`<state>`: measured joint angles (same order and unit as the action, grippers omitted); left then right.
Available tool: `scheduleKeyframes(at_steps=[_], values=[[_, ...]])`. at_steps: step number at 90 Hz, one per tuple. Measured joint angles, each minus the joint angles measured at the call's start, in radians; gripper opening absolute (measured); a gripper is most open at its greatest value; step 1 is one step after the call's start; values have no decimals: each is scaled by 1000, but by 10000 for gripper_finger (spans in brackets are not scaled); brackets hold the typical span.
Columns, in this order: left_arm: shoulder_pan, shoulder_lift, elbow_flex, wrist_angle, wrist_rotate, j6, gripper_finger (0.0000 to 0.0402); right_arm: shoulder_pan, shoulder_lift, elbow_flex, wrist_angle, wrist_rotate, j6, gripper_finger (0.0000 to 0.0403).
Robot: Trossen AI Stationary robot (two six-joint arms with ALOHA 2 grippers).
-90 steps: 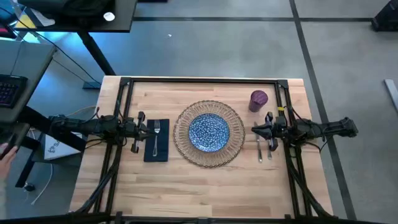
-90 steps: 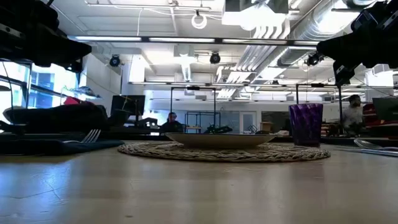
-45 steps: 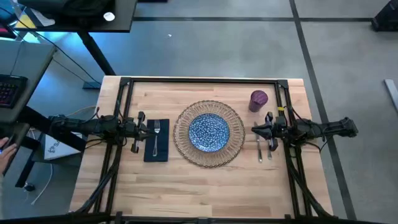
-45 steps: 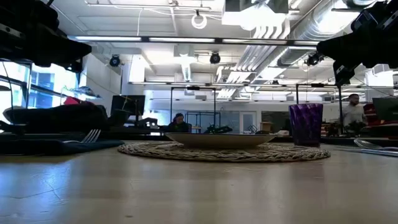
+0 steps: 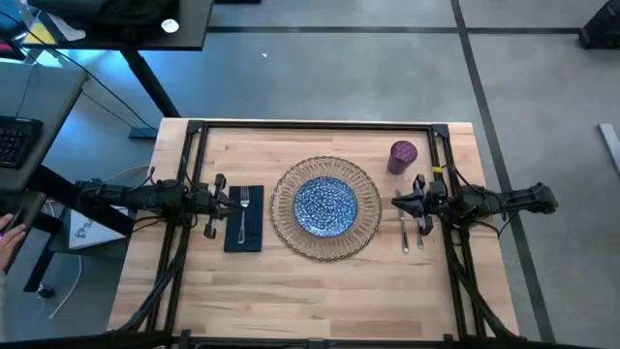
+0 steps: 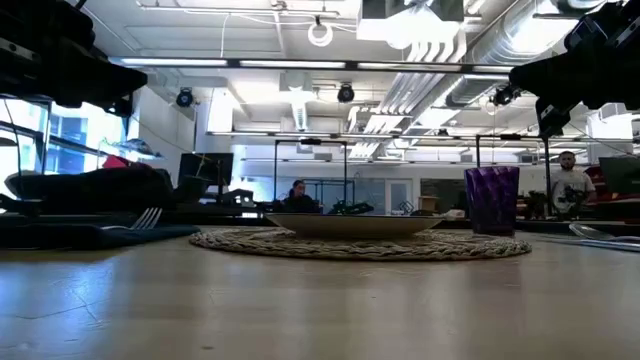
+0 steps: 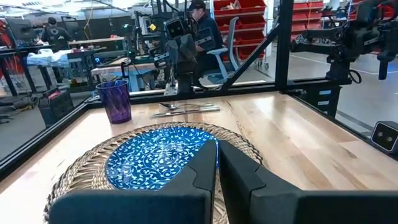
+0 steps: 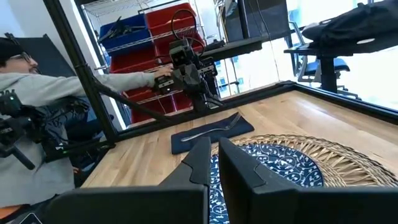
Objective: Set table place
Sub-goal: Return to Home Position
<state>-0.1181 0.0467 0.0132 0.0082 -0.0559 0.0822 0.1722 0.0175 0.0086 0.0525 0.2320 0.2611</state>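
High view: left hand and right hand face each other across the surface. The placemat and blue plate lie between them. The napkin, with the fork on it, lies just ahead of the left hand's tips. The cutlery pair lies just beside the right hand's tips, partly under them. The purple cup is near the right hand, off to its side. We judge the place is set and only the homing is left.

Low view: both arms hang high above the surface at the picture edges. The cup stands upright beside the placemat. We cannot read either hand's grip from here.

Left wrist view: the fingers are pressed together with nothing between them. Plate and placemat are ahead of this hand, cup and cutlery pair beyond them.

Right wrist view: the fingers are pressed together too, pinching nothing. Plate ahead, napkin and fork beyond. A person in a grey sleeve reaches in close to the left arm.

To do this step well, we would keep both hands pressed together. We would raise each hand before drawing it back, and retreat straight away from the placemat. The right hand has the least room, so no sideways swing toward the cup and no dip onto the cutlery pair. The left hand should back off from the napkin edge slowly, given the person behind it.
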Motion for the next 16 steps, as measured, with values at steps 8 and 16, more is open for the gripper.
scheduleKeyframes(at_steps=[8, 16], values=[[0, 0, 0, 0, 0, 0, 0, 0, 0, 0, 0, 0, 0, 0], [0, 0, 0, 0, 0, 0, 0, 0, 0, 0, 0, 0, 0, 0]])
